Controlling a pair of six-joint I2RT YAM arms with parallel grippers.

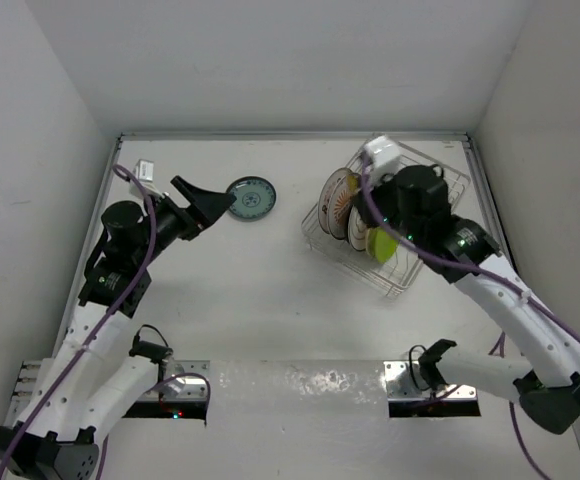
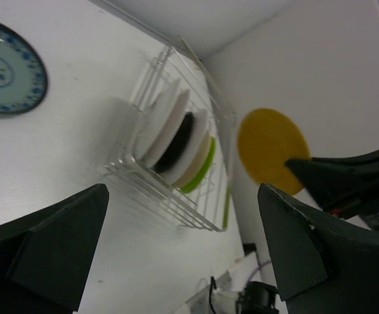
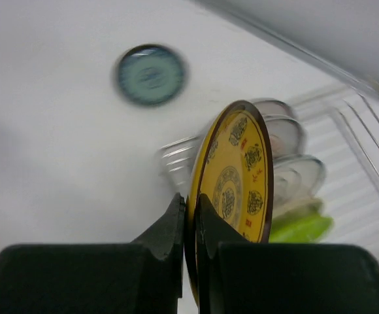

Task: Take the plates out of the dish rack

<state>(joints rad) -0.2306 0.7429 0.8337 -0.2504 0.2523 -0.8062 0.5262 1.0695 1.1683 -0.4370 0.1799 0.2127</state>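
The right hand is clamped on the rim of the round yellow patterned plate, held on edge above the silvery wire dish rack, where other plates stand. It is already clear of the prongs and should now tilt the plate flat onto the white bench near the teal patterned plate. The left hand hovers beside that plate, fingers wide apart and empty.
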